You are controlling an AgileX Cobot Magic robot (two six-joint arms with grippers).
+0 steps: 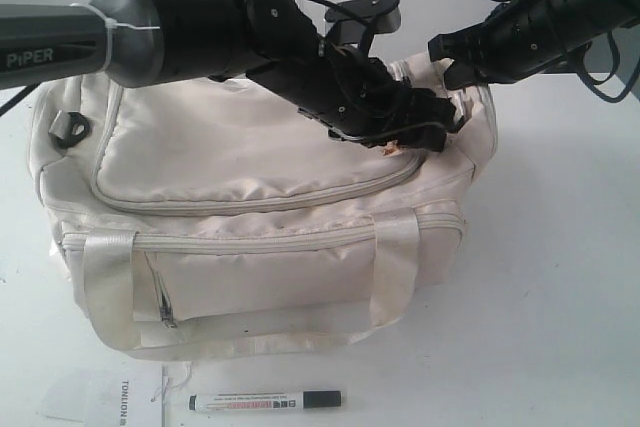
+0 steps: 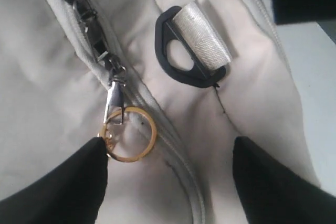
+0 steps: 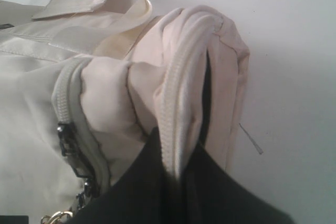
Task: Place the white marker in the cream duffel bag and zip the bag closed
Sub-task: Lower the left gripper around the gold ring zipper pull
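The cream duffel bag stands mid-table with its top zip flap shut. In front of it, the white marker lies flat on the table, far from both arms. My left gripper reaches across to the bag's right end and is open. One of its fingers touches the gold ring hanging from the zip pull. My right gripper is shut on a raised fold of the bag's end seam, pinched at the fingertips.
A dark end ring with pale webbing sits beside the zip on the bag's end. A white printed card lies on the table at the front left. The front handle straps hang down over the front pocket.
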